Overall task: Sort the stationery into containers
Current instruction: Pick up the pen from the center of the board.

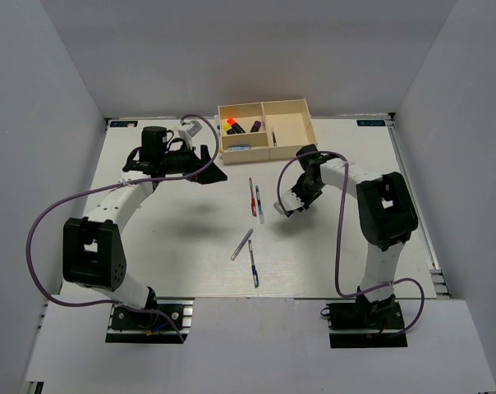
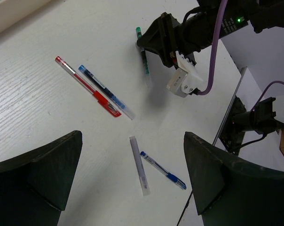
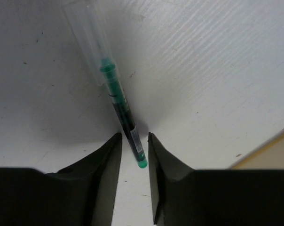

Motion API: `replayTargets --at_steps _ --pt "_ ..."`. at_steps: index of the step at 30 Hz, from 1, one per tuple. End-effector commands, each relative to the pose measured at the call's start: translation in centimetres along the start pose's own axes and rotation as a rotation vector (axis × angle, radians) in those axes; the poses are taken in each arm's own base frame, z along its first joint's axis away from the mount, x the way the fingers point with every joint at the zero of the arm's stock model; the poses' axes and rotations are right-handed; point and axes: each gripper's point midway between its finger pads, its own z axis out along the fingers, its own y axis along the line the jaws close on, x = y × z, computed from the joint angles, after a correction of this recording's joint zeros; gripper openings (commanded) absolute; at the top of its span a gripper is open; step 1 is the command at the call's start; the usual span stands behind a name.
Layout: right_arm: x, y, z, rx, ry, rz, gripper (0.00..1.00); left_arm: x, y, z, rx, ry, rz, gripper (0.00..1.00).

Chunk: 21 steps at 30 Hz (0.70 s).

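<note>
Left gripper: jaws wide with nothing in them, held above the table just in front of the tray's near-left corner.
Right gripper: low at the table, jaws narrow, one finger on each side of the green pen's end. I cannot tell whether they press it.
Green pen: flat on the table in front of the tray, right of the red and blue pair. Its clear capped end points away from the right gripper.
Red pen: mid-table, lying side by side with the blue pen, the two touching or nearly so.
Clear pen: nearer the arm bases, apart from the pair.
Small blue pen: just beside the clear pen, on its near side.
Tray: at the far side of the table.
Highlighters: in the tray's far-left small compartment, orange and purple ends showing.
Pale blue piece: in the near-left small compartment.
</note>
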Motion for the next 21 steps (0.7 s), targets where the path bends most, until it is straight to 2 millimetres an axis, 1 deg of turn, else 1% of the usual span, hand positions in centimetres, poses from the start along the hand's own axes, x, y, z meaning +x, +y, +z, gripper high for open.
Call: replayTargets --at_steps 1,3,5,7,8,9,11,12,13,14,15,16,17,18,19,20,21 --pt "-0.4 2.3 1.5 -0.102 0.002 -0.093 0.3 -0.1 -0.3 -0.2 0.016 -0.008 0.004 0.98" --pt "-0.7 3.3 1.9 -0.137 0.006 -0.127 0.24 -0.2 -0.3 -0.3 0.012 -0.01 0.008 0.98" --pt "-0.9 3.9 2.2 -0.166 0.02 -0.158 0.2 -0.3 -0.3 -0.4 0.007 -0.013 0.011 0.98" --pt "-1.3 5.3 2.4 -0.204 0.024 -0.167 0.17 -0.1 -0.2 -0.4 0.002 -0.011 0.009 0.98" --pt "-1.7 5.4 2.3 -0.208 0.025 -0.176 0.15 -0.2 -0.4 -0.4 0.004 -0.012 0.011 0.98" --pt "-2.0 6.4 2.4 -0.227 0.023 -0.172 0.11 -0.1 -0.4 -0.5 0.003 -0.013 0.012 0.98" --pt "-2.7 6.9 2.0 -0.241 0.027 -0.173 0.05 -0.2 -0.5 -0.6 0.002 -0.016 0.015 0.98" --pt "-3.1 7.1 1.7 -0.24 0.026 -0.138 0.0 -0.2 -0.6 -0.7 0.003 -0.017 0.015 0.98" --pt "-3.9 7.3 1.2 -0.255 0.007 -0.119 0.0 -0.3 -0.6 -0.7 0.0 -0.019 0.018 0.98" --pt "-4.2 7.1 0.7 -0.254 -0.005 -0.085 0.0 -0.3 -0.7 -0.7 0.001 -0.02 0.018 0.98" --pt "-5.2 6.8 0.2 -0.237 -0.044 0.001 0.0 -0.5 -0.9 -0.9 -0.001 -0.029 0.013 0.98" --pt "-5.5 5.0 -1.2 -0.193 -0.054 0.032 0.0 -0.5 -0.8 -0.9 -0.008 -0.034 0.009 0.98" --pt "-6.3 5.2 -2.2 -0.206 -0.088 0.077 0.0 -0.6 -0.9 -0.9 -0.008 -0.042 0.004 0.98" --pt "-7.4 4.5 -3.0 -0.175 -0.142 0.167 0.0 -1.1 -1.2 -1.0 -0.006 -0.057 0.004 0.98" --pt "-7.6 2.4 -5.1 -0.108 -0.162 0.201 0.0 -1.3 -1.3 -1.1 -0.008 -0.063 0.003 0.98" --pt "-8.4 2.2 -6.1 -0.107 -0.195 0.255 0.0 -1.7 -1.3 -1.2 -0.021 -0.075 -0.003 0.98" --pt "-9.5 1.3 -7.1 -0.078 -0.254 0.315 0.0 -2.3 -1.1 -1.5 -0.032 -0.093 -0.001 0.98"
